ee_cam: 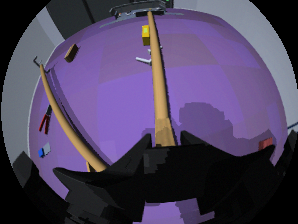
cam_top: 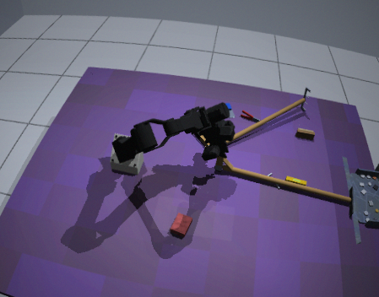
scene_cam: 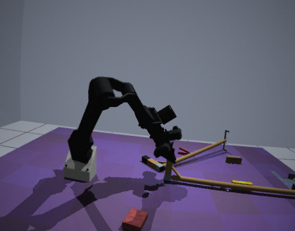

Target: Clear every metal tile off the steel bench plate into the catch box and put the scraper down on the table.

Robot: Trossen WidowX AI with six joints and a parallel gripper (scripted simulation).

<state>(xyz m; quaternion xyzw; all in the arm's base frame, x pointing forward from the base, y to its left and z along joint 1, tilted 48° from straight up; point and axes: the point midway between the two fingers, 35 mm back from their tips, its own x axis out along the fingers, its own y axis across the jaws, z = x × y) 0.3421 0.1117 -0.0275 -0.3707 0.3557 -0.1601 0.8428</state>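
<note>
The long scraper [cam_top: 287, 184] has a smooth, matt wood-coloured shaft, the steel bench plate [cam_top: 360, 195] and its metal tiles [cam_top: 365, 191] look dull grey, the arm [scene_cam: 92, 115] is matt black, and the counter [cam_top: 97, 253] has a flat matt purple finish.

A long tan wooden scraper [cam_top: 287, 184] is clamped at its near end in the claw [cam_top: 218, 158], reaching away to the grey steel plate [cam_top: 363, 196] strewn with small metal tiles [cam_top: 364, 191].
</note>
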